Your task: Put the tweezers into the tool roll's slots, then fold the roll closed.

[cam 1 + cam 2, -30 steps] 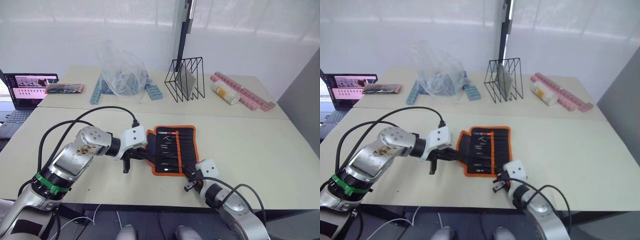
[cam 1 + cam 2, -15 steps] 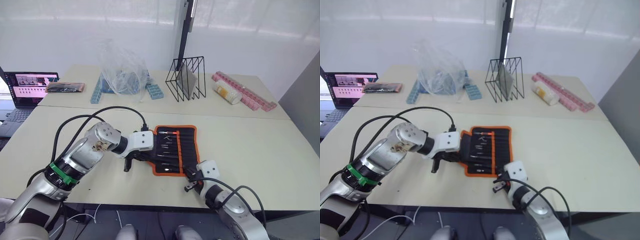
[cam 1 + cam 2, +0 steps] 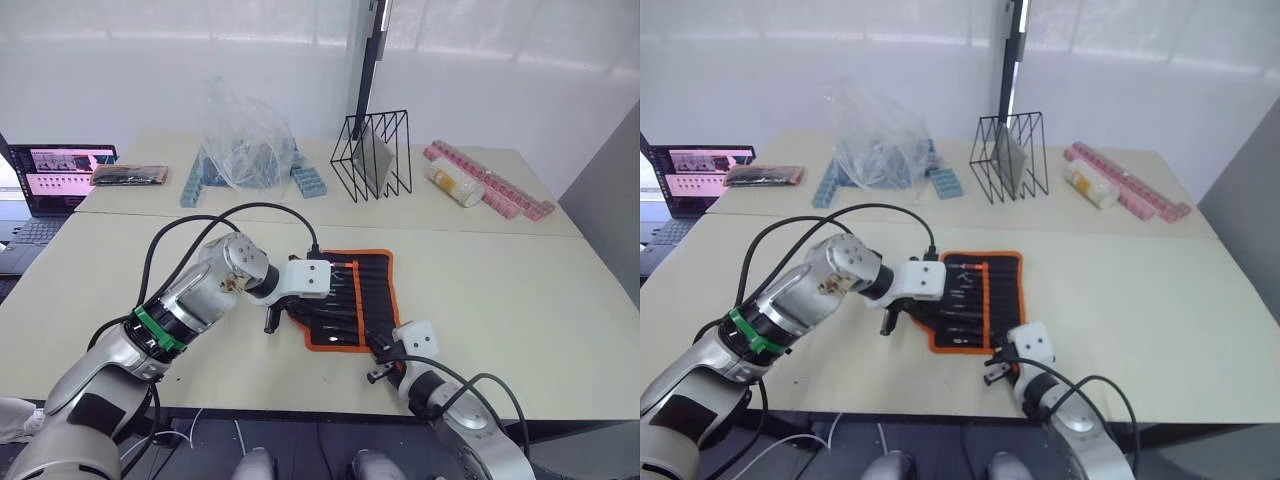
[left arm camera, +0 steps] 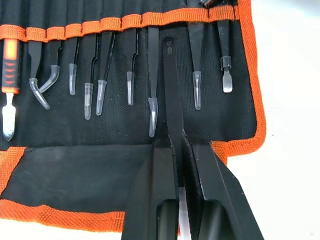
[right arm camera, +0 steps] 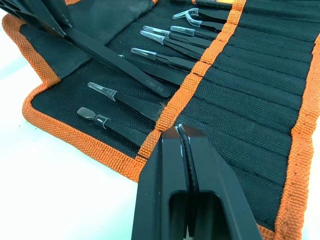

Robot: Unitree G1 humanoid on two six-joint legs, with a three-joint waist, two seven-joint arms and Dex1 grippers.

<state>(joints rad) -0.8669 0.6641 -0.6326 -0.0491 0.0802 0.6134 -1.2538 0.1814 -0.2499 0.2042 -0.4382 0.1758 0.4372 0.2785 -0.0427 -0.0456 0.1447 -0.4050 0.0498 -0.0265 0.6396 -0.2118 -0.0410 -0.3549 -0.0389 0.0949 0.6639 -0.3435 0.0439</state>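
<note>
Beige table (image 3: 520, 270), white wall behind. L gripper (image 4: 181, 150) pinches tweezers (image 4: 170, 85) (tiny print, illegible), blunt end at slots (image 4: 125, 22) of tool roll (image 3: 350, 295). R gripper (image 5: 182, 132) jaws pressed together over roll.

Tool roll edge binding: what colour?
Orange, around the black tool roll; clearest in the left wrist view.

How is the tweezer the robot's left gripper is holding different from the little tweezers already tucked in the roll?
The held tweezer lies on top of the tool roll, pinched by the left gripper; the tucked tweezers sit in the slots. The held one has a clear tip cap showing between the gripper's fingers, and the tucked ones wear clear tip caps too. It also looks longer and broader. All are slim and black.
</note>
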